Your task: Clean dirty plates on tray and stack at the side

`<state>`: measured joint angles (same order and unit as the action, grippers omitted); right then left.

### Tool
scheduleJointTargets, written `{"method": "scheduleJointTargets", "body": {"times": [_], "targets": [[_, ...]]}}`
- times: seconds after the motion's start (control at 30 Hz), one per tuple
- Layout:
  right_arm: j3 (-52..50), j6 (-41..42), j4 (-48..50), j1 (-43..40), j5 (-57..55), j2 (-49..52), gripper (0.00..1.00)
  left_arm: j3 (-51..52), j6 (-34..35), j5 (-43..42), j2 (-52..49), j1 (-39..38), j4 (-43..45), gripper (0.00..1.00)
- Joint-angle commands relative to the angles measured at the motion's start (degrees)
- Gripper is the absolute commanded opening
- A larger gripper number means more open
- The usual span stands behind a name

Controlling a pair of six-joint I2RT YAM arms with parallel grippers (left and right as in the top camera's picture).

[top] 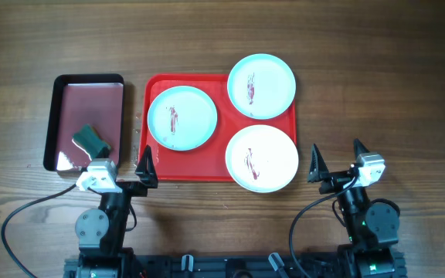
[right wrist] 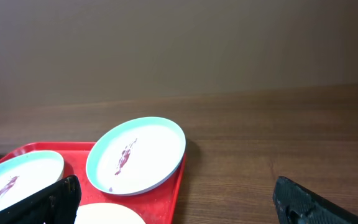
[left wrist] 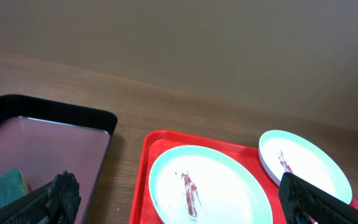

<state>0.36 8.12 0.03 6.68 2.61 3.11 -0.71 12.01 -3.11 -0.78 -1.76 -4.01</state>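
Red tray (top: 199,166), mid-frame: 2 turquoise plates (top: 181,117), 1 white plate (top: 262,158), all smeared. Left gripper (left wrist: 178,190), right gripper (top: 336,153): spread wide, empty.

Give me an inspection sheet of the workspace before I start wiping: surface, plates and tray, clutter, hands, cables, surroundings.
Surface: wooden table, reddish spots between the trays.
Job's things: red tray holds three plates, each with a reddish-brown smear. The left turquoise plate lies fully inside, the far turquoise plate overlaps the far rim, and the white plate overlaps the near rim. None stacked.
Clutter: black-rimmed tray left of the red one, green sponge in it.
Hands: left hand and right hand open, empty, near the table's front edge.
Cables: left cable and right cable loop by the bases, apart from both trays.
Surroundings: plain wall; nothing else seen.
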Motion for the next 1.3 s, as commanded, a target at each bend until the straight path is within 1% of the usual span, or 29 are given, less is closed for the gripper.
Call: {"method": "scheduleJointTargets", "body": {"times": [0.0, 0.17, 0.3, 0.4, 0.53, 0.6, 0.73, 0.87, 0.9, 0.97, 1.07, 1.17, 1.27], "targets": [[0.0, 0.9, 0.9, -0.2, 0.9, 0.0, 1.00, 0.3, -1.4, -0.7, 0.4, 0.3, 0.4, 1.00], [0.7, 0.9, 3.7, -0.2, 2.1, 0.0, 1.00, -3.9, -1.3, -0.7, 0.4, 0.3, 0.1, 1.00], [3.2, 0.9, 3.8, -0.2, 4.0, 0.0, 1.00, -10.0, -1.4, -0.7, -1.4, 0.3, -6.3, 1.00], [5.2, 0.8, 3.7, -0.2, 6.0, 0.0, 1.00, -15.8, -1.3, -0.8, -5.6, 0.3, -10.7, 1.00], [7.8, 0.8, 2.9, -0.2, 6.5, 0.6, 1.00, -23.9, -1.4, -1.8, -12.7, 0.3, -11.3, 1.00], [10.0, 0.8, 1.5, -0.2, 6.5, 2.3, 1.00, -28.2, -1.3, -2.0, -16.9, 0.3, -13.3, 1.00], [17.0, -2.2, -0.3, -0.2, 9.9, 9.8, 1.00, -37.9, -1.3, -2.4, -27.1, 0.3, -20.6, 1.00], [24.3, -2.1, -0.7, -0.2, 13.1, 19.3, 1.00, -44.0, -1.3, -7.5, -34.0, 0.3, -23.3, 1.00], [26.4, -2.1, -0.7, -0.2, 14.5, 22.5, 1.00, -45.2, -1.3, -8.5, -35.4, 0.3, -24.0, 1.00], [33.9, -1.9, -2.5, -0.2, 20.4, 32.5, 1.00, -48.0, -1.3, -8.9, -39.0, -0.5, -27.2, 1.00], [41.0, 0.6, -5.6, -0.2, 24.7, 40.9, 1.00, -50.3, -1.3, -8.9, -42.1, -0.7, -29.8, 1.00], [52.6, 1.3, -12.2, -0.2, 32.3, 52.8, 1.00, -55.8, -1.3, -8.5, -47.5, -0.7, -36.5, 1.00], [63.1, 1.3, -21.9, -0.1, 36.8, 63.0, 1.00, -64.7, -1.3, -6.9, -54.7, -0.7, -47.5, 1.00]]}}
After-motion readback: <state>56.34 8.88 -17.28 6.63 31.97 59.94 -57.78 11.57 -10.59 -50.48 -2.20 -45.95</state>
